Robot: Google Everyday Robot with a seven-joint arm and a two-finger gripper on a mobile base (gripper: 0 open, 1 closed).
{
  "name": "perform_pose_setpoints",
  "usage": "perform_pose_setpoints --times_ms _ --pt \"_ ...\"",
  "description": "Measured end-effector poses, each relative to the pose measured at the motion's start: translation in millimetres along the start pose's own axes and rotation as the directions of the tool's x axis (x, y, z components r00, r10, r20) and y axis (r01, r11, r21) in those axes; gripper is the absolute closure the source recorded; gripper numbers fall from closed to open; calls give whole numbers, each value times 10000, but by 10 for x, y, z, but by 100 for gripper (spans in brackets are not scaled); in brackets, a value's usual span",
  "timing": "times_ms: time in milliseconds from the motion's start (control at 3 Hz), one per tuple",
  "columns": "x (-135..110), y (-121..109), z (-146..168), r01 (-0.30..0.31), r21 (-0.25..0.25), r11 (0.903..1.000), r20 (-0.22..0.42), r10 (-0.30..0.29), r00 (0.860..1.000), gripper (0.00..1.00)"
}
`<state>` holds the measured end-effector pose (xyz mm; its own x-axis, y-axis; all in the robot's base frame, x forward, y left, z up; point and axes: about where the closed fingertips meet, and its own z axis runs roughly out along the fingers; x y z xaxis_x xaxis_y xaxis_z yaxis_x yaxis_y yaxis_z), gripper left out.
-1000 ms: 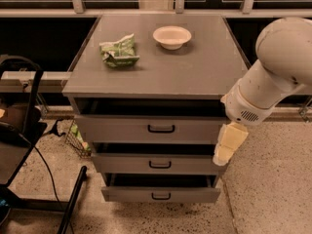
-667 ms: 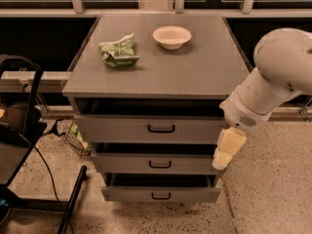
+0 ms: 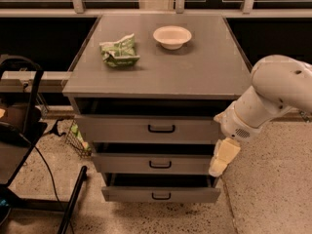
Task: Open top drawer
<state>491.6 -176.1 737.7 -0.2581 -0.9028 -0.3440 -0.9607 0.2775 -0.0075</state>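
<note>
Top drawer (image 3: 112,129): the widest grey front, directly under the worktop (image 3: 204,74), with a dark gap above it.
Handle (image 3: 161,128): a black loop at the centre of that front. Nothing touches it.
Gripper (image 3: 224,158): hangs off the cabinet's right edge, below the top drawer's right corner and just beside the right end of the mid drawer (image 3: 122,164). It is well apart from the handle.
Gripper state: we cannot tell whether it is wide or narrow, and we see nothing held in it.
Change: over the last second the gripper has sunk a little and drifted slightly left toward the cabinet, the arm following. All three drawer fronts, the bowl (image 3: 172,36) and the green packet (image 3: 119,50) lie as they did.
Meaning: we judge this to be the approach, with the pull not yet begun. The gripper now sits lower than the handle, so we expect it must rise and travel left across the front to reach the loop.
Risk: the mid drawer's like handle (image 3: 160,164) is closer to the gripper's present height, so we could hook the wrong drawer.
</note>
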Motion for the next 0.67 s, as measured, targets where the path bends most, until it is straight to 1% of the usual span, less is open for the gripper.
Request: perform_pose_setpoints --times_ms 333,667 --pt "-5 -164 130 214 360 9991 1265 -258 9916 0" --pt "-28 -280 182 532 746 9958 2181 -683 9735 0"
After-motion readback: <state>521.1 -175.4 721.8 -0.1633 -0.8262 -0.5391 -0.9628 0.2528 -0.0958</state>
